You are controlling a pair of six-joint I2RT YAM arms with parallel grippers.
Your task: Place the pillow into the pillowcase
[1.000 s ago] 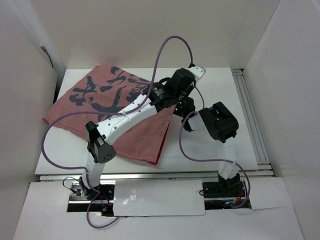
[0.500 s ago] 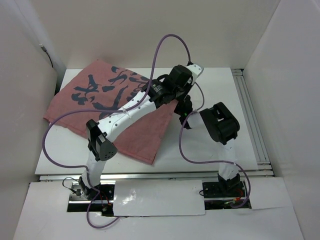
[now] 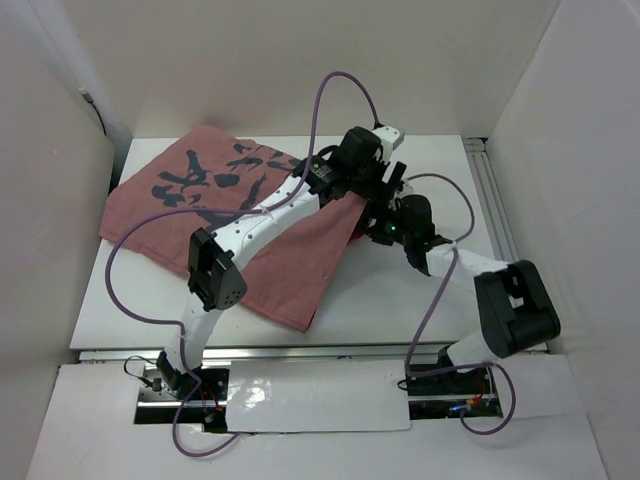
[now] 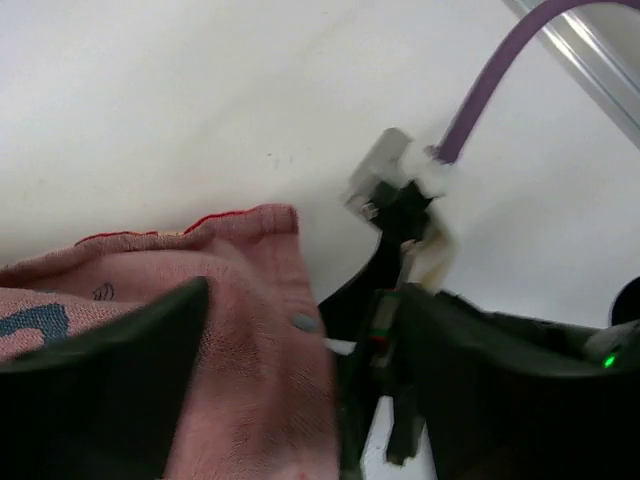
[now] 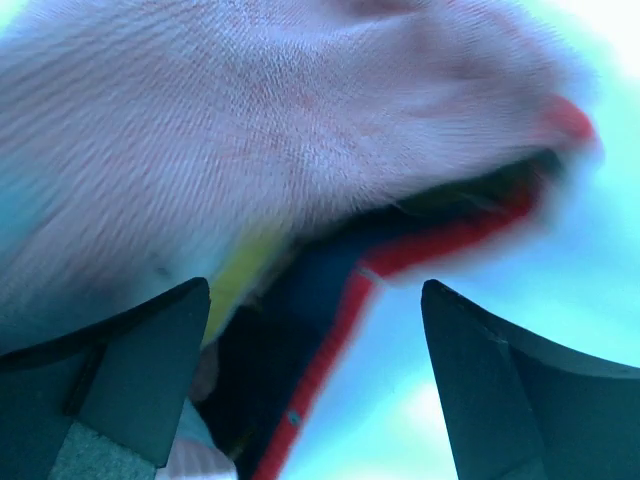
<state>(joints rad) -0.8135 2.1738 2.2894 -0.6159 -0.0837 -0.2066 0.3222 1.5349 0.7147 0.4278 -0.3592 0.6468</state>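
Note:
The pillowcase (image 3: 285, 275), pink with dark calligraphy, lies across the left and middle of the table. Both grippers meet at its right edge. My left gripper (image 3: 378, 185) hangs over that edge with its jaws wide open; pink cloth (image 4: 250, 370) lies loose between the fingers. My right gripper (image 3: 375, 225) sits just in front, also open, facing the case's red-hemmed mouth (image 5: 420, 250). Of the pillow, only a yellow strip (image 5: 240, 270) with some pale cloth shows inside that dark mouth.
White walls close in the table (image 3: 420, 300) on the left, back and right. A metal rail (image 3: 500, 230) runs along the right side. Purple cables (image 3: 110, 280) loop over the case and beside the right arm, whose elbow (image 3: 515, 305) sits low at the right.
Both grippers went from shut to open and let go of the pillowcase's right edge. The right arm's elbow swung out to the right, and the cloth settled flatter.

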